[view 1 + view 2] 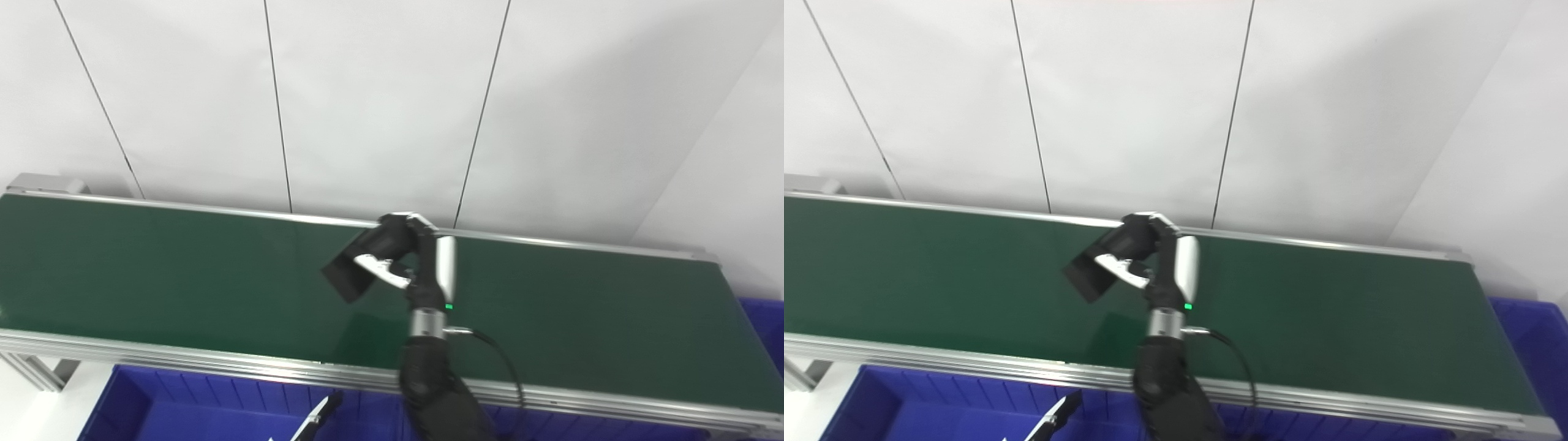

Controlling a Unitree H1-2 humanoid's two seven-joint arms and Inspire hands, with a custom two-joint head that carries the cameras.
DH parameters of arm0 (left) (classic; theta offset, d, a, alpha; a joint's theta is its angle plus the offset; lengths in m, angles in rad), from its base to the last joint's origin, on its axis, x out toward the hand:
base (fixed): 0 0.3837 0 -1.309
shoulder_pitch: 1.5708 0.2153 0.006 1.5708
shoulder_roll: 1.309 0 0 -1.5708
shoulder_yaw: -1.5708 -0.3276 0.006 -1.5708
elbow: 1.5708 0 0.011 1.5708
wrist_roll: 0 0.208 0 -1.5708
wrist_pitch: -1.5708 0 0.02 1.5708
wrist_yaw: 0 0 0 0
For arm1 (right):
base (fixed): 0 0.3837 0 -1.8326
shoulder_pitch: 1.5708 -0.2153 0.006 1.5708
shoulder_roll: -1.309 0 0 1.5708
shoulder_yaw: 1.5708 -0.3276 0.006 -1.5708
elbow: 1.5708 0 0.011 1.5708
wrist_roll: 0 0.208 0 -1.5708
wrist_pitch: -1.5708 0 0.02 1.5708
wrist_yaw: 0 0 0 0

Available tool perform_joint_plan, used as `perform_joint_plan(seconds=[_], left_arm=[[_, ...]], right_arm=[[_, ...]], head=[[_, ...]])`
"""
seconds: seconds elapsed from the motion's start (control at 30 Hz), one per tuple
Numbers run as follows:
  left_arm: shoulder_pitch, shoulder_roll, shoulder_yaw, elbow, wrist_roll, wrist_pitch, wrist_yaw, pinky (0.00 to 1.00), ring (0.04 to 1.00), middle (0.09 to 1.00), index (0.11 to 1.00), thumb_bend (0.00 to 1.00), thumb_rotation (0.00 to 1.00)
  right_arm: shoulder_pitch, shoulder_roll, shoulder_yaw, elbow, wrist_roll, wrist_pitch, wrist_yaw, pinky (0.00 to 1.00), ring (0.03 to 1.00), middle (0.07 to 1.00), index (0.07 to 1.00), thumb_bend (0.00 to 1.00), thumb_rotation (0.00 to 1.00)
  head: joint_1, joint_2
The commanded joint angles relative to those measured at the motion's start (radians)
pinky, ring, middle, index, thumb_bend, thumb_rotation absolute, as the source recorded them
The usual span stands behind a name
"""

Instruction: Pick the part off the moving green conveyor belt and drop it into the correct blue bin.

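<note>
The part (352,269), a black boxy block, is lifted above the green conveyor belt (184,275) near mid-belt, tilted with its lower-left end angled down toward the belt. The right hand (407,257) has fingers curled round the upper end of it and the thumb (383,269) lies across its face, so that hand is clamped on the part. Only one end is held and most of the block hangs out to the left.

Risks, judged from this pose: the overhang could lever the part out of the fingers during a swing, dropping it back on the moving belt, which would carry it away. The nearest blue bin (202,398) sits below the near belt rail (245,361), so the part has to clear that rail; a low carry could knock the hanging end on it. Another blue bin (762,324) shows at the far right end, so a wrong-bin drop is possible; nothing visible says which is correct. The wrist cable (502,361) loops over the rail and might snag.

The left hand (318,419) barely shows at the bottom edge over the near bin, just a fingertip or two; I can't tell whether it is apart or closed.

No brands, labels or readable writing anywhere. Only a small green indicator light (449,306) at the right wrist.
</note>
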Motion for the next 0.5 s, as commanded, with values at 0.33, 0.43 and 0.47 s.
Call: perform_joint_plan(seconds=[0.33, 0.43, 0.47], left_arm=[[0.009, -0.016, 0.074, -0.091, -0.034, -0.032, -0.08, 0.92, 0.929, 0.932, 0.921, 0.75, 0.94], [0.016, -0.025, 0.094, -0.094, -0.044, -0.032, -0.108, 0.92, 0.932, 0.934, 0.92, 0.74, 0.93], [0.017, -0.029, 0.101, -0.091, -0.046, -0.032, -0.115, 0.91, 0.931, 0.933, 0.917, 0.75, 0.93]], right_arm=[[0.237, -0.034, -0.031, -0.455, -0.04, 0.109, 0.163, 0.16, 0.228, 0.472, 0.486, 0.52, 0.0], [0.298, -0.046, -0.034, -0.498, -0.043, 0.093, 0.185, 0.17, 0.244, 0.474, 0.487, 0.52, 0.0], [0.314, -0.05, -0.035, -0.505, -0.048, 0.086, 0.189, 0.18, 0.253, 0.436, 0.497, 0.51, 0.0]], head=[[0.0, 0.079], [0.001, 0.06], [0.001, 0.059]])
